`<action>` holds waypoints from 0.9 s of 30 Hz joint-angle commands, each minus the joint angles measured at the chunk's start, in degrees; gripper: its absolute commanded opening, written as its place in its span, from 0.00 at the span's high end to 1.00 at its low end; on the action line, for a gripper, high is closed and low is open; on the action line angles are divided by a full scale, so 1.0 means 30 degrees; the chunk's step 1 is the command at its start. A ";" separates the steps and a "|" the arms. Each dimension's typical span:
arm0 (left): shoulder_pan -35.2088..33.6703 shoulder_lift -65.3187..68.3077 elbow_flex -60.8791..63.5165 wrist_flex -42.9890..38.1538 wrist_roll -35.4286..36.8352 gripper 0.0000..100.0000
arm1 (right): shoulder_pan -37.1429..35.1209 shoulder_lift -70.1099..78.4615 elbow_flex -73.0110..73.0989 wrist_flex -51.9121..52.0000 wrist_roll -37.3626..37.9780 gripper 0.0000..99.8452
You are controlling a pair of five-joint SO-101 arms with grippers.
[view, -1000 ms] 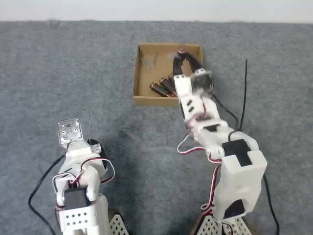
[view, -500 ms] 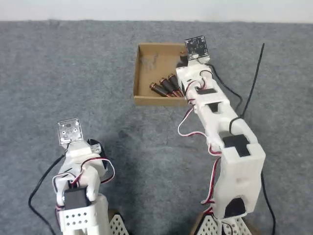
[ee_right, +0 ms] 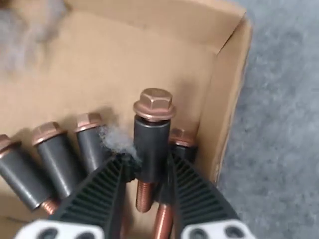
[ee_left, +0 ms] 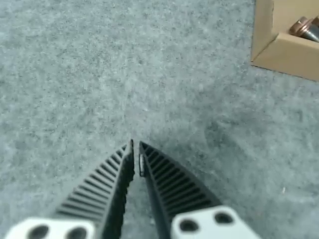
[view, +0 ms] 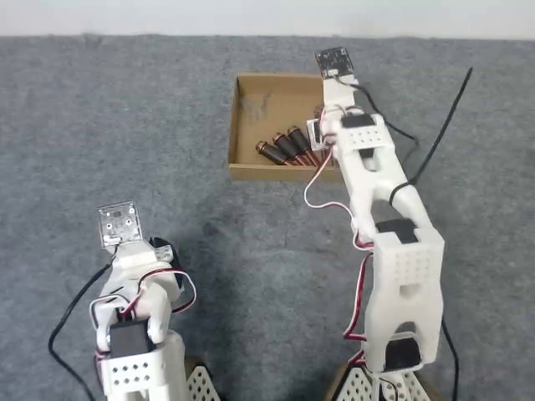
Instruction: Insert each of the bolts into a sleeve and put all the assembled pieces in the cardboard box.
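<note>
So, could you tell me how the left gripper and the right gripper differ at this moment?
The left gripper is shut on nothing; the right gripper is shut on an assembled piece. The left gripper hangs over bare carpet, the right gripper over the cardboard box, beside the pieces lying there. Both are black and ribbed.

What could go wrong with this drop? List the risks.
The right gripper holds the dark cylindrical sleeve with its copper hex bolt close to the brown cardboard box's side wall; released here, it might catch the rim. It would likely land on the other assembled pieces in the box and could roll.
</note>
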 commanded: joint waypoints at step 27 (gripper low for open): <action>0.1289 -0.0293 -0.0249 0.0059 -0.0117 0.98 | -0.0659 0.0601 -0.8615 0.8864 0.0205 0.99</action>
